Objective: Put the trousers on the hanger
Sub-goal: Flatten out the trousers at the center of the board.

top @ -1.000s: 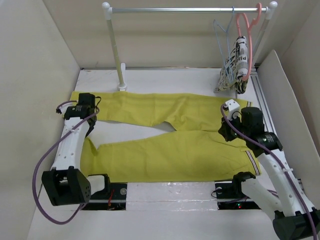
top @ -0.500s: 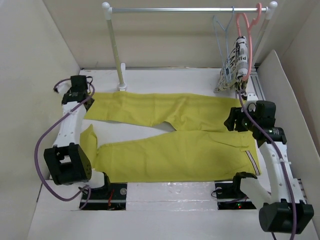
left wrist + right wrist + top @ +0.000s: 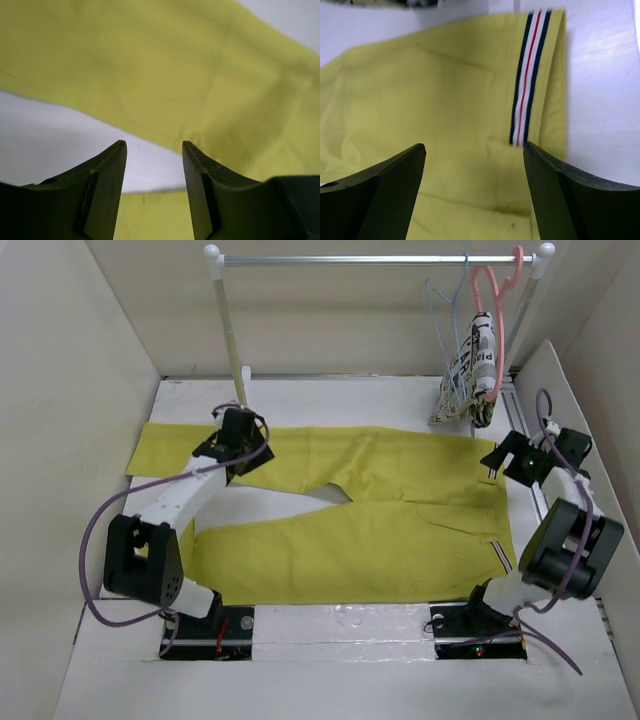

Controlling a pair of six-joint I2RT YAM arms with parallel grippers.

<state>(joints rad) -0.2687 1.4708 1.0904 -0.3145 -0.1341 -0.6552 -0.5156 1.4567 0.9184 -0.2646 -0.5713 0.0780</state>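
Mustard-yellow trousers [image 3: 350,510] spread flat on the white table [image 3: 330,400], waistband to the right, left gripper [image 3: 153,145] parted and empty over the far leg's near edge, right gripper [image 3: 474,146] splayed wide above the striped trim [image 3: 527,75], gripping nothing, pale-blue hanger [image 3: 442,315] hooked on the far rail [image 3: 350,259], right end

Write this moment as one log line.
left pincer open above mustard-yellow cloth trousers | right pincer open above waistband | pale-blue wire hanger empty
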